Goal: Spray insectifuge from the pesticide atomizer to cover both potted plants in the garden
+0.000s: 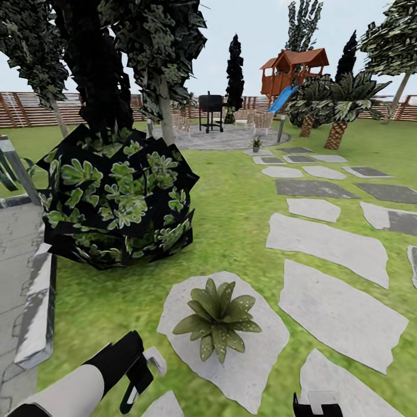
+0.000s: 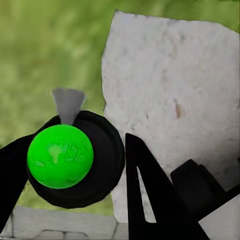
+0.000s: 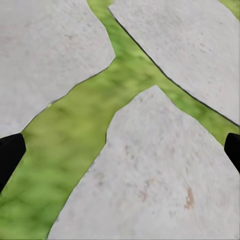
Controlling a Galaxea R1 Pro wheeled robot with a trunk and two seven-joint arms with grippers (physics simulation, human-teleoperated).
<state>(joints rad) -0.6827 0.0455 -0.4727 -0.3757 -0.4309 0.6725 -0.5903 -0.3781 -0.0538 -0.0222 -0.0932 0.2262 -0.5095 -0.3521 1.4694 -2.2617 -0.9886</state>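
the left gripper (image 1: 139, 379) sits low in the head view, just beside the near potted plant (image 1: 217, 318), on the side toward the grey paved edge (image 1: 36, 313). its fingers (image 2: 150, 200) are closed around the pesticide atomizer (image 2: 75, 157); in the left wrist view the bottle shows end-on as a dark round body with a bright green cap and a pale nozzle tip, clamped between the black fingers over the lawn (image 2: 45, 55) and a stepping stone (image 2: 175, 80). in the head view the atomizer's pale trigger head (image 1: 155, 360) pokes out past the gripper toward the plant, apart from the leaves.

the near potted plant, a low rosette of pointed, white-speckled leaves, stands on a pale stepping stone (image 1: 260, 359); its pot is hidden under the leaves. beyond it, on the far side from the robot, a big black-backed leafy bush (image 1: 119, 200) rises from the grass. a second potted plant (image 1: 256, 143) stands well beyond the near plant, at the rim of the round patio (image 1: 231, 138), near a black grill (image 1: 211, 111) and a play structure with a blue slide (image 1: 292, 72). a slatted wooden fence (image 1: 29, 107) runs behind.

the right gripper (image 1: 317, 405) barely shows at the head view's lower edge, on the far side of the near plant from the left gripper. in the right wrist view its fingers (image 3: 10, 155) stand wide apart, holding nothing, above stepping stones (image 3: 150, 185) split by strips of grass.
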